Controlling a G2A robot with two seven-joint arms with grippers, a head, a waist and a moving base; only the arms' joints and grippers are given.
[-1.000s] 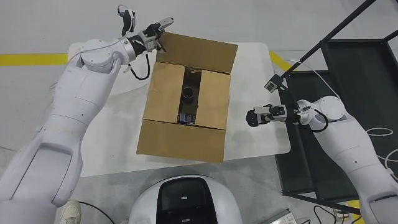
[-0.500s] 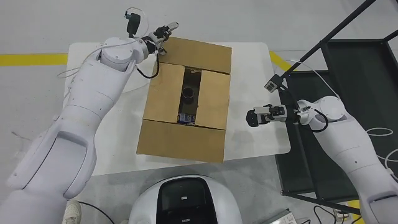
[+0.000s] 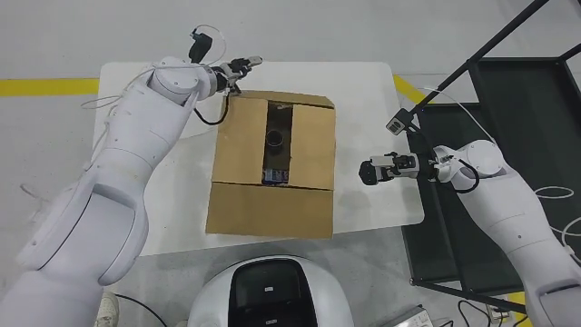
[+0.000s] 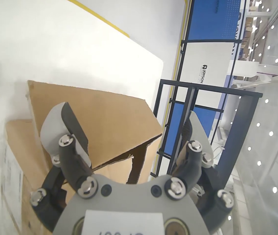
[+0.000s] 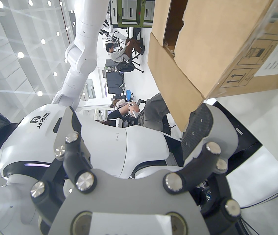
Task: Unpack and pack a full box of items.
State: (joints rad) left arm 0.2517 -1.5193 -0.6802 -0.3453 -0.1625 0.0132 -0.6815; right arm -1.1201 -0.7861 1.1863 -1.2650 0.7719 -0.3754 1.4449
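A brown cardboard box (image 3: 241,150) stands mid-table. Its two side flaps are folded in, leaving a slot where a dark round item (image 3: 275,134) shows. The far flap (image 3: 286,100) stands nearly upright, while the near flap (image 3: 268,211) slopes outward. My left gripper (image 3: 243,64) is open just beyond the box's far left corner. In the left wrist view that gripper (image 4: 126,125) looks down on the raised flap (image 4: 99,118). My right gripper (image 3: 368,171) is open, level with the box's right side and apart from it. In the right wrist view this gripper (image 5: 134,128) faces the box (image 5: 217,37).
The white table (image 3: 363,82) has bare strips around the box. A black metal rack (image 3: 526,145) stands right of the table, close behind the right arm. A yellow floor line (image 3: 45,86) runs along the left.
The far flap has swung from lying outward to nearly upright. My left gripper moved a little rightward at the far left corner. The right arm has not moved.
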